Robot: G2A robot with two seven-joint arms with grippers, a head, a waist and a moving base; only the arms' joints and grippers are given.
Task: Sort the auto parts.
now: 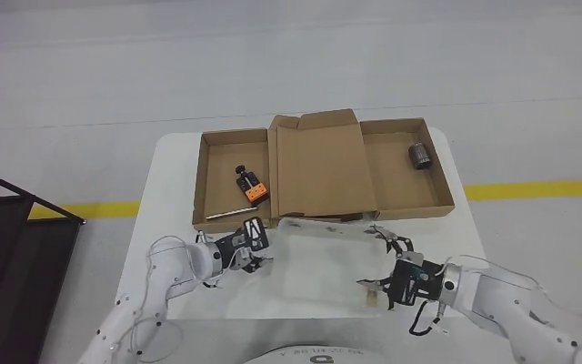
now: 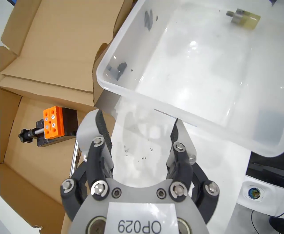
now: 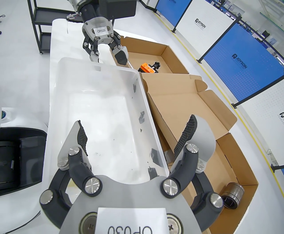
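Note:
A clear plastic tray [image 1: 314, 226] lies in front of a cardboard box [image 1: 318, 168], between my two grippers. My left gripper [image 2: 139, 133] stands open at one short end of the tray [image 2: 115, 88]. At the other end my right gripper [image 3: 135, 130] is open too, one finger over the tray's [image 3: 142, 84] inside and the other outside its long wall. A small yellowish part with a metal stud [image 2: 243, 17] lies in the tray, along with dark scraps. An orange and black part [image 1: 252, 189] and a thin metal rod [image 1: 229, 215] lie in the box's left compartment. A grey cylindrical bearing [image 1: 419, 155] sits in the right one.
The box's middle flap lies flat between its two compartments. The white table [image 1: 173, 182] has bare room to the left of the box. A black rack [image 1: 27, 237] stands beside the table's left side.

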